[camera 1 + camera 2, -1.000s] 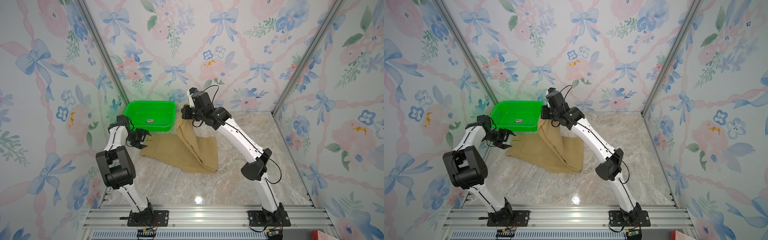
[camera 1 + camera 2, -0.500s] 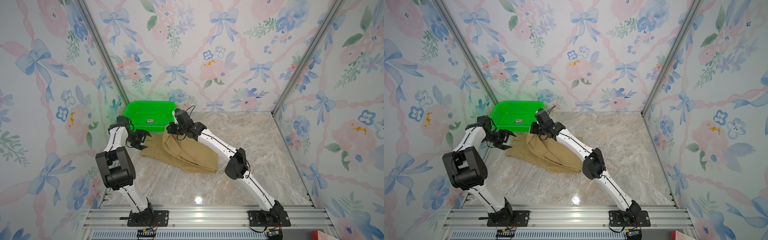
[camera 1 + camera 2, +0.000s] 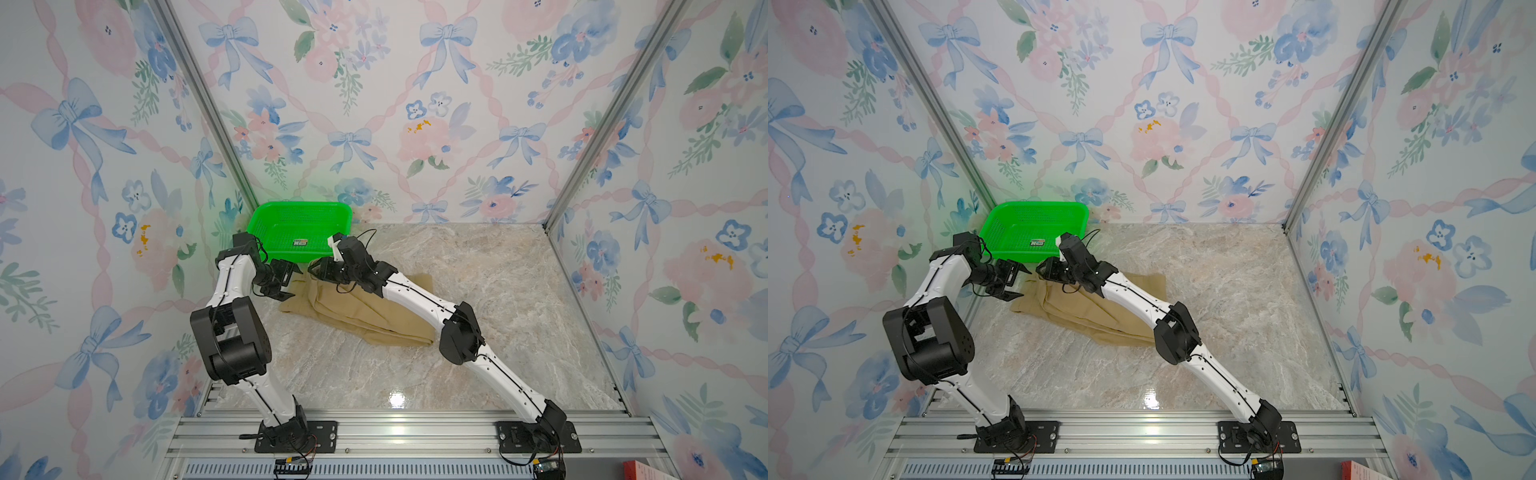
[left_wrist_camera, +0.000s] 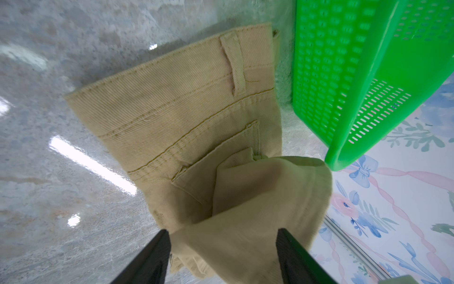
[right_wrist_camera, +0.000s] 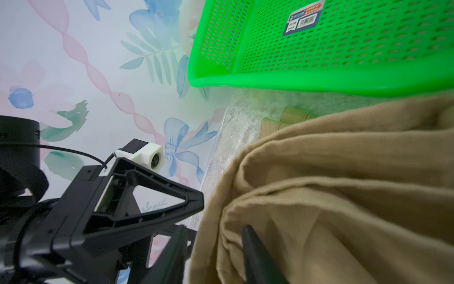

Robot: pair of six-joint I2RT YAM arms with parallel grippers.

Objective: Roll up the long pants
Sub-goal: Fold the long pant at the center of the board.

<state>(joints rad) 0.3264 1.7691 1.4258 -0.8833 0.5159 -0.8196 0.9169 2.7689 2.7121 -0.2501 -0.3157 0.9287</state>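
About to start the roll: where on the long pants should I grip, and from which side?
Probably the waistband end of the long pants: its thick stitched edge lies flat and bare by the open left gripper. Come in low from the left-wall side; the right arm covers the middle.

Lab robot test booth: alum. frame posts point(image 3: 208, 104), floral wallpaper panels point(image 3: 374, 83), marble-look tabletop point(image 3: 478, 270), arms point(image 3: 232, 286) on rail point(image 3: 395, 432).

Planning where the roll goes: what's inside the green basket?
Inside the green basket only a barcode sticker shows; the right arm's wrist covers its near corner.
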